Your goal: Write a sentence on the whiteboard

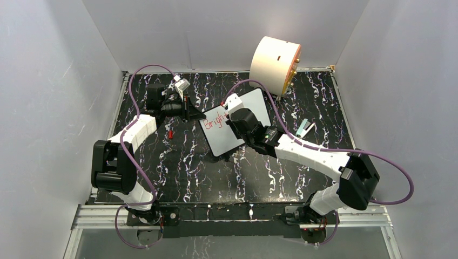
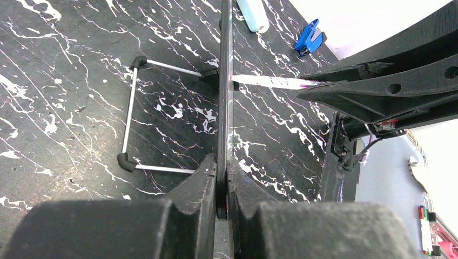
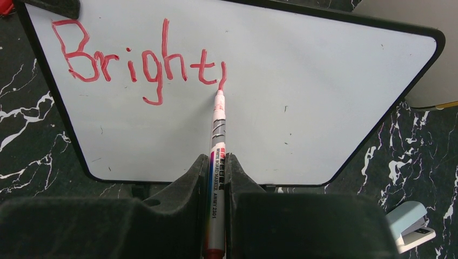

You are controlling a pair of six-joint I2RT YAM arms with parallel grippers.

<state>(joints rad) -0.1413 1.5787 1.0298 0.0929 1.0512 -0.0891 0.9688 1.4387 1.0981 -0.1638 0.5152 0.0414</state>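
Left gripper point(image 2: 222, 178): I have it clamped on whiteboard point(image 3: 324, 91) edge, arm bent, reaching in from board's left. Right gripper point(image 3: 218, 167): pinching marker point(image 3: 217, 135), wrist over board's near edge, forearm stretched from board's right.

I have bare table point(image 1: 194, 181) on the near side of the board point(image 1: 220, 141). The left gripper point(image 1: 190, 113) takes its left edge. The right gripper point(image 3: 217, 167) and marker point(image 3: 218, 124) block its face. The cylinder point(image 1: 274, 62) crowds the far right corner.

black marbled table point(image 1: 189, 172): cream cylinder point(image 1: 273, 59), pale blue object point(image 1: 305, 128), wire stand point(image 2: 129, 118).
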